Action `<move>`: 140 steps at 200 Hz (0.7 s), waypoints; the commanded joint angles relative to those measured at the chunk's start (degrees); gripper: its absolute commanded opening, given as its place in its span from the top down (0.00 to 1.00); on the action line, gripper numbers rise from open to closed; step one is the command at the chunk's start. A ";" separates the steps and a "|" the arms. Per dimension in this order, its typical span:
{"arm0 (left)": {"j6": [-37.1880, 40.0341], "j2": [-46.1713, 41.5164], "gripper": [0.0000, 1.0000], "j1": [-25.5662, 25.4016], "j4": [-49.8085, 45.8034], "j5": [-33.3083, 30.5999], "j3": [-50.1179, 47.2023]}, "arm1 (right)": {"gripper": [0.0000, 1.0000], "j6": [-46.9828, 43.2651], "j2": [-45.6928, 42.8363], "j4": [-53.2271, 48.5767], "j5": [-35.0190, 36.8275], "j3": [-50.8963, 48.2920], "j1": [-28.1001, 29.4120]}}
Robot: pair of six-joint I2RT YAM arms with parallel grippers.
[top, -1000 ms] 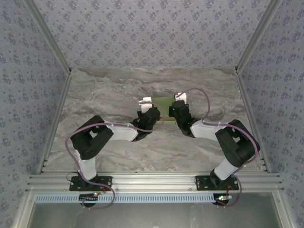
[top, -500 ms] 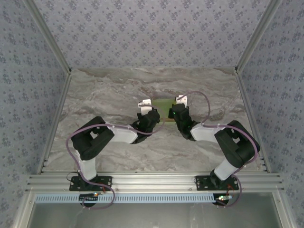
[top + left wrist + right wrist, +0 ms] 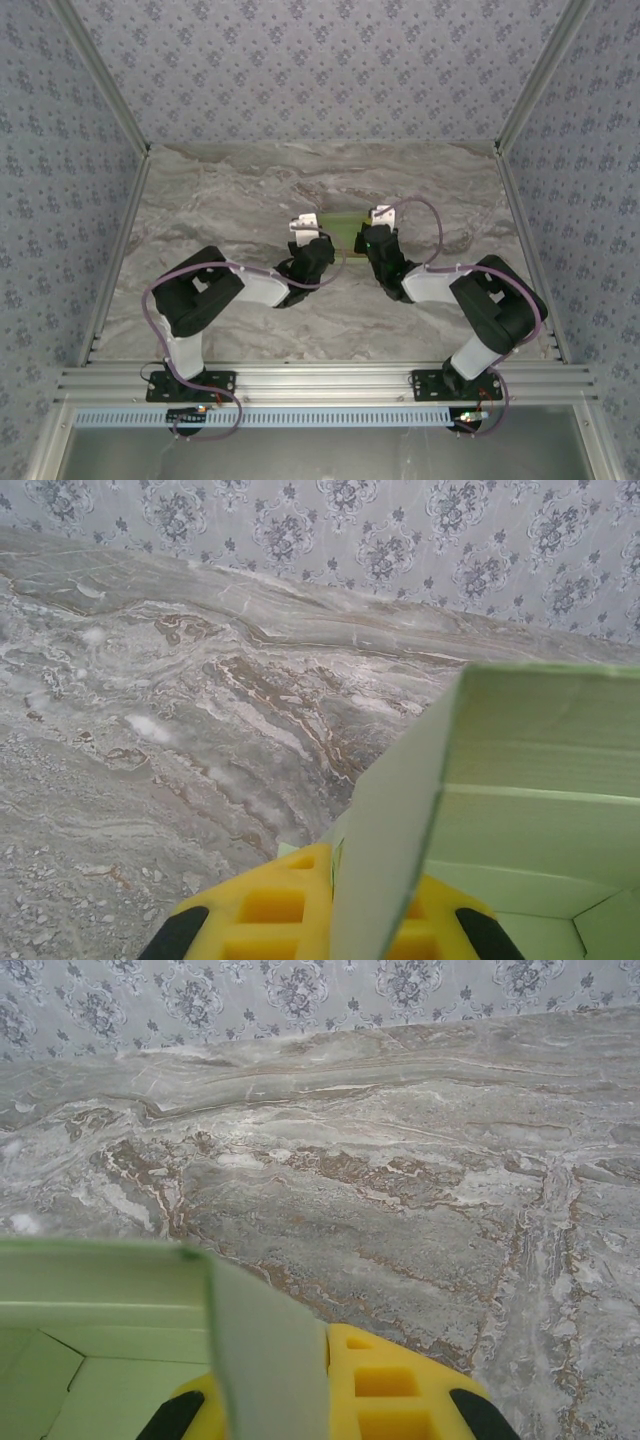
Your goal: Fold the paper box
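Observation:
The pale green paper box [image 3: 343,222] is held up between my two arms near the middle of the marble table. My left gripper [image 3: 311,235] is shut on the box's left side wall [image 3: 400,810], which stands upright between the yellow fingers [image 3: 270,905]. My right gripper [image 3: 372,233] is shut on the opposite side wall [image 3: 265,1350], pinched between its yellow fingers [image 3: 400,1390]. In the left wrist view the open inside of the box [image 3: 540,810] shows its creased panels. In the right wrist view the inside of the box [image 3: 100,1340] lies to the left.
The marble table [image 3: 240,190] stretches away on all sides of the box. Patterned walls [image 3: 320,70] close in the back and both sides. An aluminium rail [image 3: 320,385] runs along the near edge by the arm bases.
Both grippers have drawn slightly toward the near edge with the box between them, and the box looks narrower from above.

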 commanded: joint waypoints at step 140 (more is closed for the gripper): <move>2.89 2.67 0.98 -0.21 2.83 -2.83 -7.23 | 0.96 10.39 2.61 -8.51 9.24 -0.49 4.17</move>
